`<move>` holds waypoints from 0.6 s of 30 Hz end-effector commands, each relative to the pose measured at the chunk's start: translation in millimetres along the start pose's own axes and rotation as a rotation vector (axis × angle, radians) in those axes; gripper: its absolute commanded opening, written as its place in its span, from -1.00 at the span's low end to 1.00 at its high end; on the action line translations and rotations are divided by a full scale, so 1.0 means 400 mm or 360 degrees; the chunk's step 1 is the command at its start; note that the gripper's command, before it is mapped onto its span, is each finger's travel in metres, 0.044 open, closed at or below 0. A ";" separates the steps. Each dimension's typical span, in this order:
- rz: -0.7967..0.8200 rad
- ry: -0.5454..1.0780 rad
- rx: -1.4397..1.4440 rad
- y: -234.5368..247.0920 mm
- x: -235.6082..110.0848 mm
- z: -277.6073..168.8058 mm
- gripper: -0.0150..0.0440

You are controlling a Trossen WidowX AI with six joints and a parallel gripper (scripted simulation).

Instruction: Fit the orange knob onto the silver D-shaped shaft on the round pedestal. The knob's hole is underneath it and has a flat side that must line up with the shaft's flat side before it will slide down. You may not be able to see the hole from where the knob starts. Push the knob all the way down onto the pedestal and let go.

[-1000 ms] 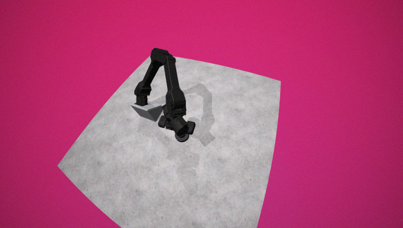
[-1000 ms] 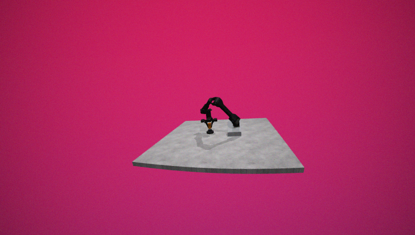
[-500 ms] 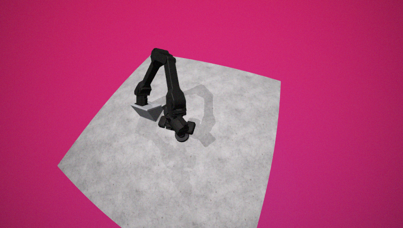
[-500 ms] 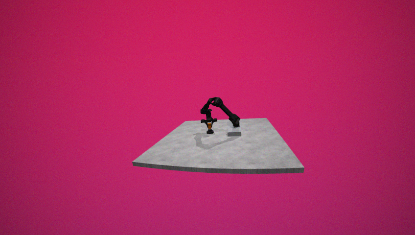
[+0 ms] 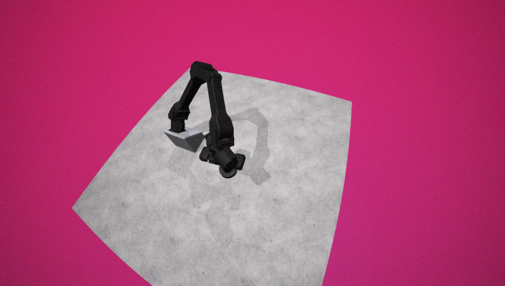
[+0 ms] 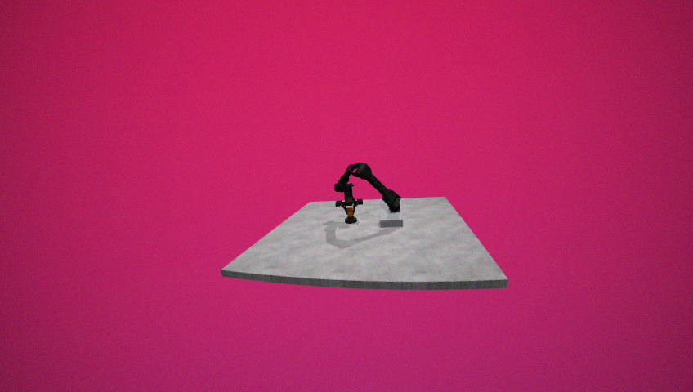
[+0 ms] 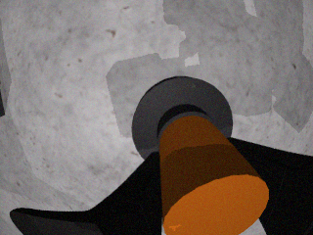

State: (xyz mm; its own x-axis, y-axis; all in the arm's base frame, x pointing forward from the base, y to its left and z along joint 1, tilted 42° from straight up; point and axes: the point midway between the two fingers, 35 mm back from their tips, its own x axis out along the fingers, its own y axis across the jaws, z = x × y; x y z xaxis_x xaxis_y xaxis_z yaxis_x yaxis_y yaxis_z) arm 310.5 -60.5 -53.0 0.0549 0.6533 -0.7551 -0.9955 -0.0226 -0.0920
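Note:
My gripper (image 7: 194, 152) (image 6: 350, 211) is shut on the orange knob (image 7: 205, 176) (image 6: 350, 211), with a black finger on each side of it. The knob hangs upright straight over the dark round pedestal (image 7: 147, 114) (image 6: 350, 220) (image 5: 227, 173). The knob's lower end covers the pedestal's middle, so the silver shaft is hidden. I cannot tell whether the knob sits on the shaft or just above it. In the top view the wrist hides the knob.
The arm's base stands on a grey block (image 5: 186, 139) (image 6: 391, 223) near the pedestal. The grey stone table (image 5: 248, 219) (image 6: 389, 257) ends in a magenta void on all sides.

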 end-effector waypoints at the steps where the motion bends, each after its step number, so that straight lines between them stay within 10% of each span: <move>1: -0.0008 -0.0007 0.0001 -0.004 0.007 0.003 -0.49; 9: 0.0001 0.0000 0.0000 0.000 0.002 0.000 -0.49; 18: 0.0001 0.0000 0.0000 0.000 0.002 0.000 0.31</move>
State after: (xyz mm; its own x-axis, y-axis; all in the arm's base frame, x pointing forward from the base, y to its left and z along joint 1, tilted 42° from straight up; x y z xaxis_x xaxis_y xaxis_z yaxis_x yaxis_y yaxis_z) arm 310.5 -59.7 -53.8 0.0538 0.6531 -0.7554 -0.9956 -0.0231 -0.0908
